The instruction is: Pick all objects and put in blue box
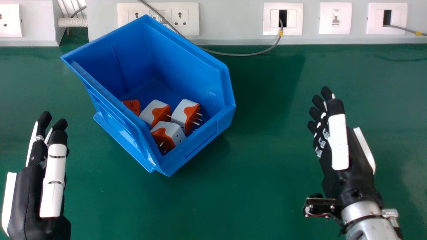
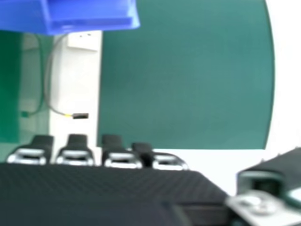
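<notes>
Three white-and-orange plug adapters (image 1: 180, 111) and an orange item (image 1: 132, 105) are held in the blue box (image 1: 203, 145) on the green table (image 1: 270, 150). The orange item is partly hidden by the box's wall. The left hand (image 1: 28, 193), cut off at the head view's bottom edge, and the right hand (image 1: 339, 143) are held with fingers extended.

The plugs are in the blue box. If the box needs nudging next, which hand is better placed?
Probably the left. The left hand has its fingertips closer to the blue box, while the right hand sits across a wider gap of green table.
</notes>
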`<control>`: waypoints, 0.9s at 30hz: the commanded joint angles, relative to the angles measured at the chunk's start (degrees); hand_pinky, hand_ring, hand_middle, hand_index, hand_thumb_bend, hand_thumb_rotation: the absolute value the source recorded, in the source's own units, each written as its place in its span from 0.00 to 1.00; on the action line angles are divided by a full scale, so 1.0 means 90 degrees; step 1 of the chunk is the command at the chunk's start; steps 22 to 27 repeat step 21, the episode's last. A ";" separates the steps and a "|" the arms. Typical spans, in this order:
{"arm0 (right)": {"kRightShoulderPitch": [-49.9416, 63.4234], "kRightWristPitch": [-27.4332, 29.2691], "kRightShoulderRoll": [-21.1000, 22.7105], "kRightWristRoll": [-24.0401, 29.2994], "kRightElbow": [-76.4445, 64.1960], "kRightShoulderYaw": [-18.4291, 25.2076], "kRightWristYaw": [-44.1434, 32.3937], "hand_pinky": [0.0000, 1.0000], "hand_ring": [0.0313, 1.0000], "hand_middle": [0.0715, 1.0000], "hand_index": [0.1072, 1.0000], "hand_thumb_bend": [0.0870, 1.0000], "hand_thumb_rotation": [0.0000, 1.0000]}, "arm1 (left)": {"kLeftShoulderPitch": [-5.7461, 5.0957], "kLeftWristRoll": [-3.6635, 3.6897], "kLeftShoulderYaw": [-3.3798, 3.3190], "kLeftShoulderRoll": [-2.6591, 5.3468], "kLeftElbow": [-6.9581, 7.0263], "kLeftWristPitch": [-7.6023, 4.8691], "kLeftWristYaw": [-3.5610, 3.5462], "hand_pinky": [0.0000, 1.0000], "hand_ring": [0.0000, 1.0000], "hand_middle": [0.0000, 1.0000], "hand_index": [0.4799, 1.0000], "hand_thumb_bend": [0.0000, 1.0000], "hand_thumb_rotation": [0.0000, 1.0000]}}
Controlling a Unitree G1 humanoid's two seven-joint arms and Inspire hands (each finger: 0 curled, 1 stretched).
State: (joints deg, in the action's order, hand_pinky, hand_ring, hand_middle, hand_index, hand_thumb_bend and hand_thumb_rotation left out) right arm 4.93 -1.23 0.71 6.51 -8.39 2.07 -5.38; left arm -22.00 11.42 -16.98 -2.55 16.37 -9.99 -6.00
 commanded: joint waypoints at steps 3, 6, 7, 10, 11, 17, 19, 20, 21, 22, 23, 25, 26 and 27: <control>-0.0120 0.0562 0.0008 -0.0096 0.0105 0.0012 0.0007 1.00 1.00 1.00 1.00 0.65 1.00 | 0.0048 0.0104 -0.0215 -0.0223 -0.0042 -0.0277 -0.0129 0.95 0.95 0.93 0.92 0.52 0.85; -0.0117 0.0970 0.0008 -0.0139 0.0333 0.0029 -0.0008 1.00 1.00 1.00 1.00 0.64 1.00 | 0.0006 0.0042 -0.0283 -0.0258 0.0009 -0.0329 -0.0129 0.94 0.95 0.93 0.91 0.52 0.85; -0.0120 0.1119 0.0007 -0.0151 0.0419 0.0037 -0.0006 1.00 1.00 1.00 1.00 0.64 1.00 | 0.0003 0.0015 -0.0296 -0.0265 0.0001 -0.0364 -0.0133 0.94 0.95 0.93 0.91 0.52 0.84; -0.0136 0.1555 0.0026 -0.0180 0.0675 0.0069 0.0006 1.00 1.00 1.00 1.00 0.64 1.00 | 0.0031 -0.0077 -0.0291 -0.0257 -0.0058 -0.0447 -0.0102 0.94 0.95 0.92 0.91 0.52 0.84; -0.0140 0.1684 0.0038 -0.0195 0.0752 0.0081 0.0015 1.00 1.00 1.00 1.00 0.64 1.00 | 0.0031 -0.0113 -0.0279 -0.0244 -0.0070 -0.0472 -0.0082 0.94 0.95 0.92 0.90 0.51 0.83; -0.0225 0.2502 0.0168 -0.0358 0.1309 0.0259 0.0090 1.00 1.00 1.00 1.00 0.64 1.00 | 0.0056 -0.0317 -0.0111 -0.0113 -0.0243 -0.0678 0.0035 0.93 0.94 0.92 0.89 0.49 0.82; -0.0299 0.2720 0.0207 -0.0388 0.1533 0.0322 0.0111 1.00 1.00 1.00 1.00 0.65 1.00 | 0.0076 -0.0361 -0.0045 -0.0064 -0.0293 -0.0722 0.0063 0.93 0.94 0.92 0.89 0.49 0.82; -0.0332 0.2840 0.0197 -0.0445 0.1653 0.0324 0.0158 1.00 1.00 1.00 1.00 0.66 1.00 | 0.0087 -0.0340 -0.0037 -0.0063 -0.0337 -0.0749 0.0053 0.93 0.94 0.92 0.89 0.49 0.82; -0.0368 0.2946 0.0192 -0.0490 0.1769 0.0326 0.0200 1.00 1.00 1.00 1.00 0.65 1.00 | 0.0095 -0.0327 -0.0021 -0.0060 -0.0378 -0.0778 0.0048 0.93 0.94 0.92 0.89 0.49 0.82; -0.0368 0.2946 0.0192 -0.0490 0.1769 0.0326 0.0200 1.00 1.00 1.00 1.00 0.65 1.00 | 0.0095 -0.0327 -0.0021 -0.0060 -0.0378 -0.0778 0.0048 0.93 0.94 0.92 0.89 0.49 0.82; -0.0368 0.2946 0.0192 -0.0490 0.1769 0.0326 0.0200 1.00 1.00 1.00 1.00 0.65 1.00 | 0.0095 -0.0327 -0.0021 -0.0060 -0.0378 -0.0778 0.0048 0.93 0.94 0.92 0.89 0.49 0.82; -0.0368 0.2946 0.0192 -0.0490 0.1769 0.0326 0.0200 1.00 1.00 1.00 1.00 0.65 1.00 | 0.0095 -0.0327 -0.0021 -0.0060 -0.0378 -0.0778 0.0048 0.93 0.94 0.92 0.89 0.49 0.82; -0.0368 0.2946 0.0192 -0.0490 0.1769 0.0326 0.0200 1.00 1.00 1.00 1.00 0.65 1.00 | 0.0095 -0.0327 -0.0021 -0.0060 -0.0378 -0.0778 0.0048 0.93 0.94 0.92 0.89 0.49 0.82; -0.0368 0.2946 0.0192 -0.0490 0.1769 0.0326 0.0200 1.00 1.00 1.00 1.00 0.65 1.00 | 0.0095 -0.0327 -0.0021 -0.0060 -0.0378 -0.0778 0.0048 0.93 0.94 0.92 0.89 0.49 0.82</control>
